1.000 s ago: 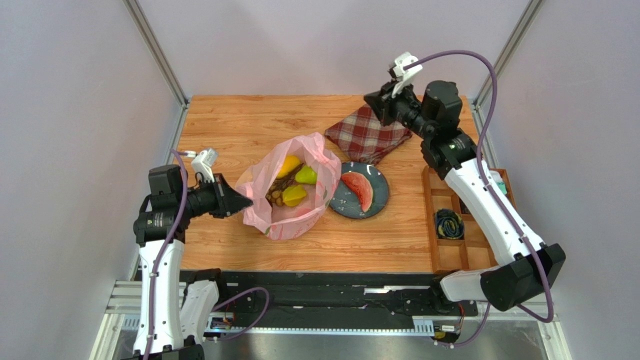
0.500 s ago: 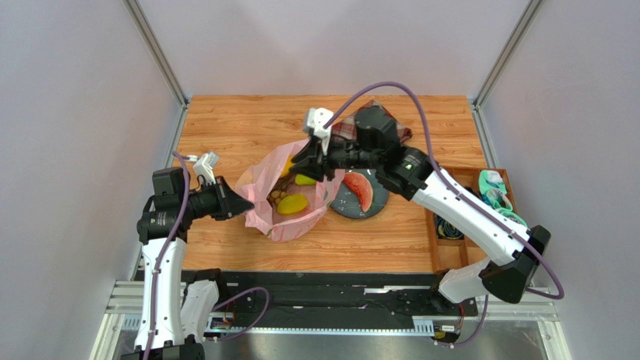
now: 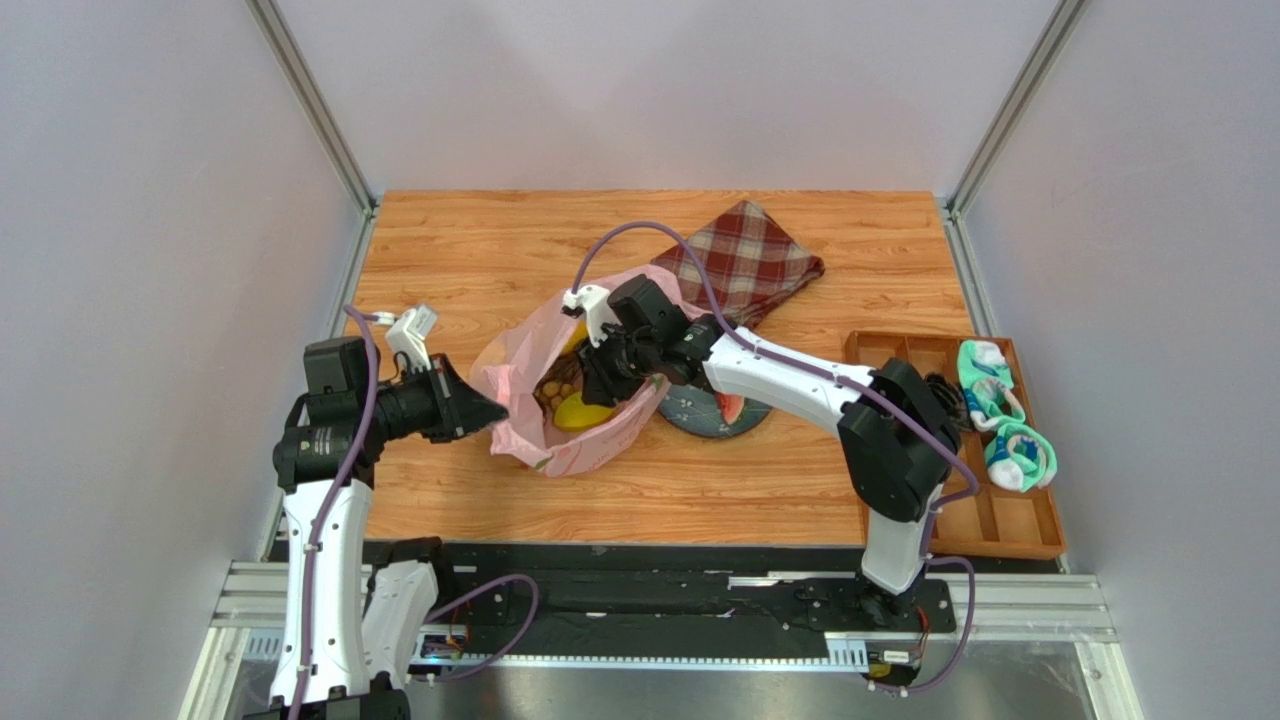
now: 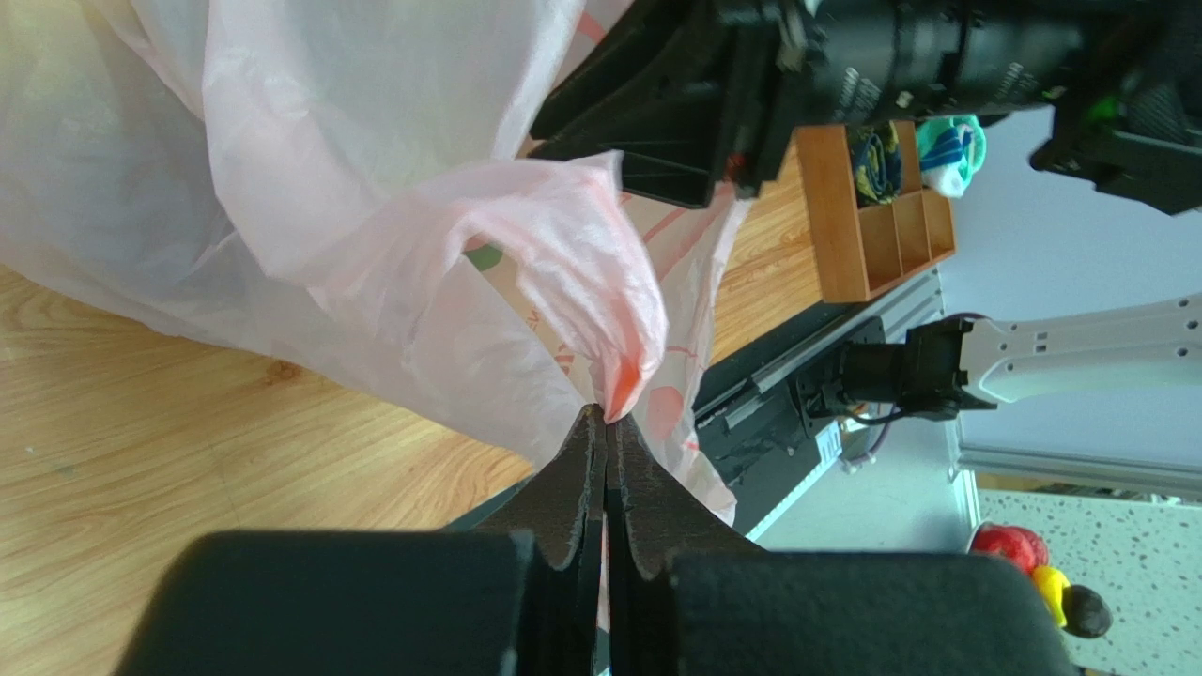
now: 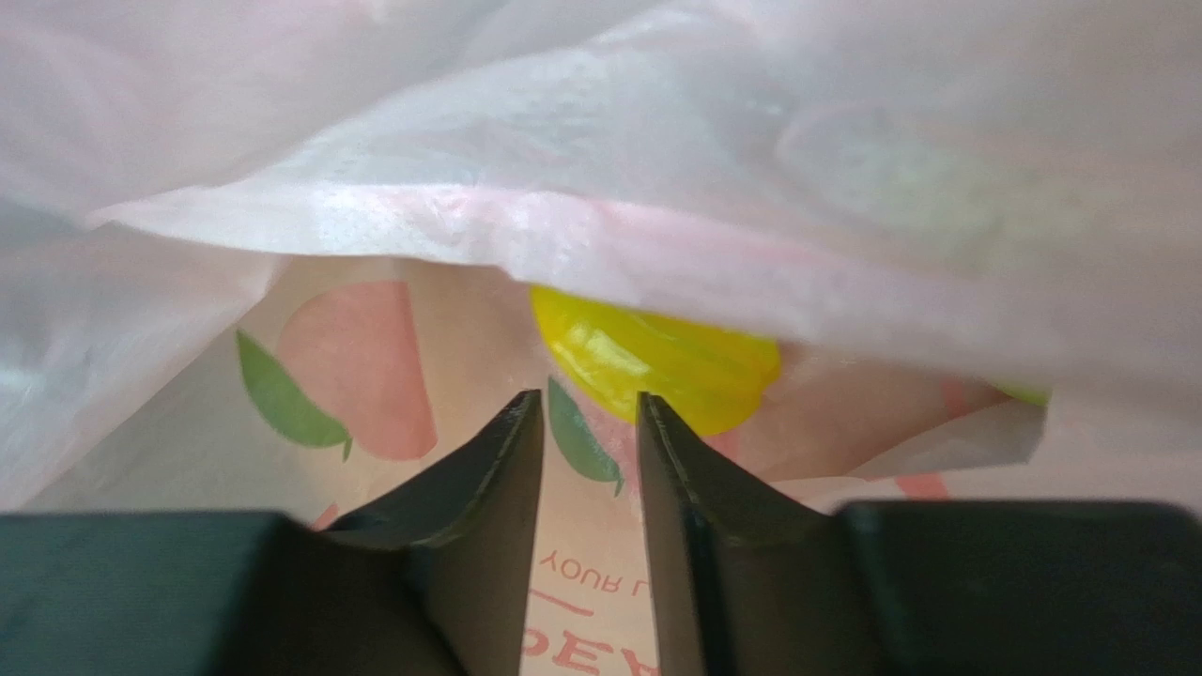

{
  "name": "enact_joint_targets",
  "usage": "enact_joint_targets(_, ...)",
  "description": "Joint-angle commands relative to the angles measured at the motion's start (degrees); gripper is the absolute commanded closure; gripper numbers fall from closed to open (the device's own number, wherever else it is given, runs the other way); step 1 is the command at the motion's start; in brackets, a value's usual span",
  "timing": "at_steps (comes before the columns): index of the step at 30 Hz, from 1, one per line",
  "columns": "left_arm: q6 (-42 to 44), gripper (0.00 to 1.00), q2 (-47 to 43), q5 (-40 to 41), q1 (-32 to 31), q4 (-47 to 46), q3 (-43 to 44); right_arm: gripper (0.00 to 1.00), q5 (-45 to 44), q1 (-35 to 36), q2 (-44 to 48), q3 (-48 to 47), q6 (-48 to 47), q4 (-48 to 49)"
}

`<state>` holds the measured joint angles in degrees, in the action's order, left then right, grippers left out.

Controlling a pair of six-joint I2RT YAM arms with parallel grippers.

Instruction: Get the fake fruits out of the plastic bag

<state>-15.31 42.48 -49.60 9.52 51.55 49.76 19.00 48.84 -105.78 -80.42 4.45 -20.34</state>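
**While the left side pins the bag, the right one goes fishing**

Since the left pincer point(image 3: 493, 408) is shut tight on a fold of the plastic bag point(image 3: 519, 353) at its near-left rim, I'd say the mouth is being held open for the other arm. The bag sits left of centre on the desk point(image 3: 466, 248), just beside the dark plate point(image 3: 694, 416), and the pink-red slice point(image 3: 732, 405) is already out and lying on that plate.

The right pincer point(image 3: 597, 384) is down inside the bag. On its wrist cam the jaws stand a little apart with nothing between them, aimed at a yellow fruit point(image 5: 656, 364) just ahead of the tips. From above you can also spot the brownish grape bunch point(image 3: 559, 393) in there next to it.

Handling-wise, my guess is that these fruits are light, hard and glossy, so they're slippery, and a rounded one will likely squirt out if it's nipped near an end. I'd go across the fat middle, which probably needs the jaws wider than they are now.

The bag is the annoying part. It's thin, floppy film, and a sheet of it droops right over the top of the yellow one. It's easy to pinch plastic along with the fruit and drag the whole bag up.
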Motion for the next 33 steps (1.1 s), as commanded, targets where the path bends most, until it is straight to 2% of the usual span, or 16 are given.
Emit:
enact_joint_targets(1, 0.02, 1.0, 0.15, -0.84, 0.5, -0.49, 0.25, 0.57, -5.54, 1.34, -1.18, -1.93, 5.04, 4.69)
enact_joint_targets(5, -0.07, 1.0, 0.24, -0.58, 0.59, 0.13, -0.36, 0.43, -11.17, 5.29, 0.65, 2.46, 3.73, 8.81)
enact_joint_targets(6, -0.07, 1.0, 0.15, -0.41, 0.5, 0.22, -0.88, 0.37, -15.1, 5.91, 0.83, 2.99, 3.55, 9.17)
enact_joint_targets(7, -0.24, 1.0, 0.32, -0.06, 0.5, 0.22, -1.15, 0.24, -17.49, 6.7, 0.75, 3.16, 3.29, 9.61)
enact_joint_targets(9, -0.42, 1.0, 0.59, -0.14, 0.5, -0.13, -1.5, 0.16, -22.83, 6.8, 0.05, 2.64, 2.94, 10.14)
enact_joint_targets(10, -0.51, 1.0, 1.02, -0.05, 0.59, -0.13, -1.51, 0.08, -24.18, 6.8, -0.48, 2.29, 2.76, 10.32)
enact_joint_targets(13, -0.42, 1.0, 1.9, -0.14, 0.5, -0.22, -1.24, 0.02, -27.18, 6.27, -2.41, 0.8, 3.02, 10.41)
enact_joint_targets(20, -0.33, 1.0, 2.78, 0.03, 0.59, -0.13, -1.15, 0.0, -27.97, 6.18, -8.56, -2.19, 6.01, 8.48)
enact_joint_targets(29, -0.42, 1.0, 4.02, 0.21, 0.59, -0.57, -1.07, 0.01, -21.38, 6.44, -16.21, -7.29, 8.21, 4.7)
enact_joint_targets(32, -0.68, 1.0, 4.19, 0.12, 0.68, -1.01, -1.07, 0.16, -21.2, 6.36, -15.34, -6.5, 6.98, 4.95)
enact_joint_targets(33, -0.6, 1.0, 4.19, 0.21, 0.68, -1.1, -1.15, 0.25, -21.11, 6.27, -14.9, -6.15, 6.28, 5.39)
